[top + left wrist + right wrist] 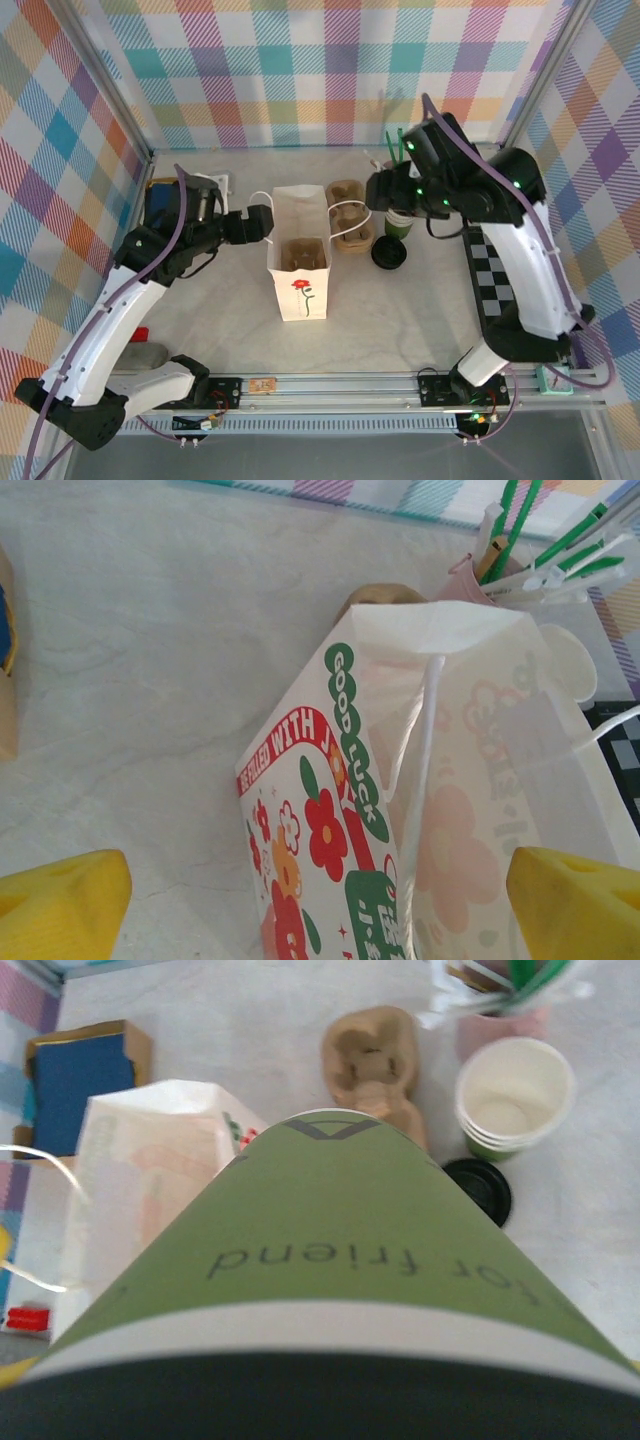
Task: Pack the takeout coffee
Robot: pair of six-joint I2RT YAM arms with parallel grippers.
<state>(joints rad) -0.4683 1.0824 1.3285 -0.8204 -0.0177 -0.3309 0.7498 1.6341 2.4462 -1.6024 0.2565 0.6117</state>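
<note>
White paper bag [300, 295] stands open mid-table, easily the biggest thing here. Left gripper [265, 222] sits at its far left corner with jaws spread wide, gripping nothing as far as I can see. Right gripper [378, 192] is clamped around the takeout coffee [330, 1260], held just right of the bag's mouth. I'd guess the cup is light, with soft paper walls that dent and a lid that could pop, so hold it mid-body, gently

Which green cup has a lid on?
The green cup held in the right end effector, capped with a dark lid; the stacked cups stand open, cream insides showing.
</note>
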